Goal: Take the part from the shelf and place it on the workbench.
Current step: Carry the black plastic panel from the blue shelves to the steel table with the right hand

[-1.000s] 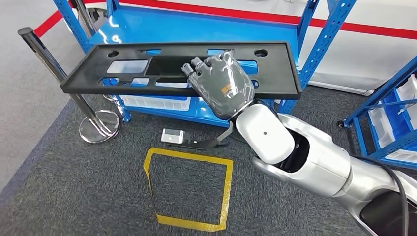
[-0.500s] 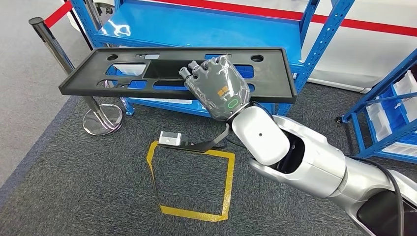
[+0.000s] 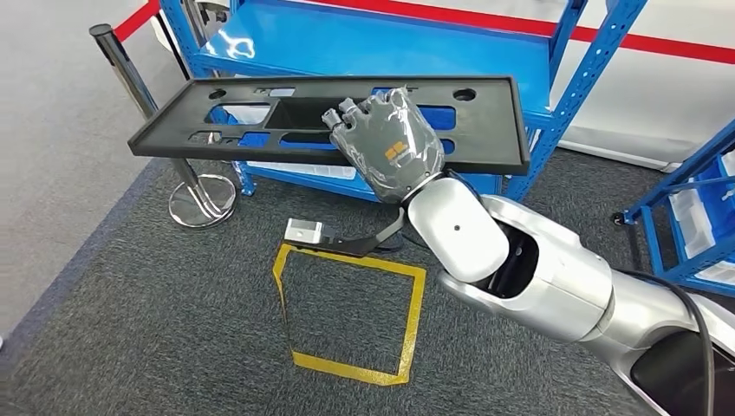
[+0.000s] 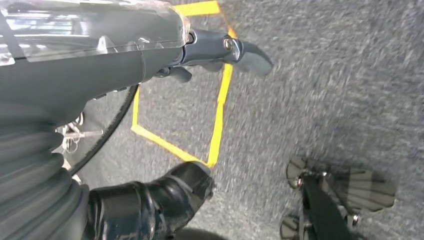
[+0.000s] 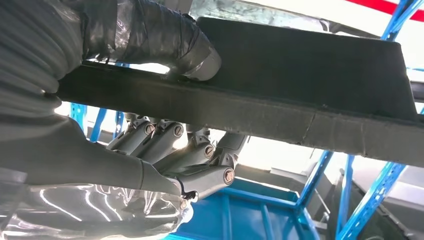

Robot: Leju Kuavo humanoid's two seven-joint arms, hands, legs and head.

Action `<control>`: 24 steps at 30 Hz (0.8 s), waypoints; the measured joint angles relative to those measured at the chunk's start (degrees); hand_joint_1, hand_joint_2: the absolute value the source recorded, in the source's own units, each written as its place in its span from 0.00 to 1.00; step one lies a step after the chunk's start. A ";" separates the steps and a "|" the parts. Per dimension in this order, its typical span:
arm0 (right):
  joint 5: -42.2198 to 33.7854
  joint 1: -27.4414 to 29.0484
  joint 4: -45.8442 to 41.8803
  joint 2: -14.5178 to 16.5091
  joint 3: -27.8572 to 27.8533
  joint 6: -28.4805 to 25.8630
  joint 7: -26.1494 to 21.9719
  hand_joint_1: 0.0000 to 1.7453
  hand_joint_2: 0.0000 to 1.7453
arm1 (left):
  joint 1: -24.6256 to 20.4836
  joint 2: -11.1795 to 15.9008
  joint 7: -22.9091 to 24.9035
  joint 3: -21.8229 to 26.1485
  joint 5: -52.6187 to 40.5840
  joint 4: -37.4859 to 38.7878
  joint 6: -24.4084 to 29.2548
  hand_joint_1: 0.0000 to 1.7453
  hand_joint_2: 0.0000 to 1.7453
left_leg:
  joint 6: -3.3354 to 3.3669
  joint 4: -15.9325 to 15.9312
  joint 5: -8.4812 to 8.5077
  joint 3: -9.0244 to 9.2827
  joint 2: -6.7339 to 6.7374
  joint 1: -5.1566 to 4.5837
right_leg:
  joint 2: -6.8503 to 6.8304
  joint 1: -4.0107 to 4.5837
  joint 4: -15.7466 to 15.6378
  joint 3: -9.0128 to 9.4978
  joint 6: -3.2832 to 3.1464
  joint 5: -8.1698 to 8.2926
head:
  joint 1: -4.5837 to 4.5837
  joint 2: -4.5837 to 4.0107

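The part (image 3: 173,139) is a long black flat panel with several cutouts, held level in the air in front of the blue shelf (image 3: 390,43). My right hand (image 3: 390,147) grips it near the middle of its near edge, fingers over the top. The right wrist view has the part (image 5: 310,75) seen from below, the thumb (image 5: 165,40) pressed to its underside and the fingers (image 5: 175,145) curled over its rim. My left hand (image 4: 150,65) hangs above the carpet with its fingers apart and nothing in it.
A chrome stanchion (image 3: 130,69) with a round base (image 3: 202,201) stands left of the shelf. A yellow tape square (image 3: 347,312) marks the grey carpet, with the small grey box (image 3: 303,232) on my right wrist's bracket showing above its far edge. A second blue rack (image 3: 693,217) stands at right.
The whole picture has shifted to the right, so the camera has turned. The right hand keeps its hold on the part, which stays in front of the shelf.
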 joint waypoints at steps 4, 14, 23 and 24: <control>0.26 -0.53 0.45 0.26 0.22 0.40 0.15 1.00 1.00 | 0.09 0.02 -0.06 -0.03 -0.12 0.01 -0.11 0.00 1.00 | -0.97 11.96 -5.93 -5.09 1.70 0.06 | -2.26 -0.11 -0.04 -0.59 -0.01 0.37 | -0.16 -0.02; 0.49 -1.46 1.71 0.61 0.74 0.99 0.27 1.00 1.00 | 0.07 0.18 0.07 -0.08 -0.53 0.01 -0.37 0.00 1.00 | 1.56 -0.42 0.05 1.37 3.22 -0.28 | -5.26 0.07 3.11 -2.80 2.14 -0.55 | -0.08 -0.02; 0.51 -1.31 2.70 0.53 0.81 1.24 0.27 1.00 1.00 | -0.03 1.12 0.63 -0.10 -0.62 0.01 -1.81 0.00 1.00 | 2.24 -0.76 2.01 -0.29 -1.61 0.06 | 0.51 -0.67 10.61 -3.89 2.44 -4.84 | 0.08 -0.02; 0.52 -1.34 2.79 0.51 0.81 1.25 0.27 1.00 1.00 | -0.10 1.19 0.64 -0.10 -0.67 0.01 -1.87 0.00 1.00 | 1.97 -0.66 2.17 -0.47 -2.21 0.02 | 1.87 -0.80 7.01 -1.97 2.30 -3.60 | 0.06 -0.02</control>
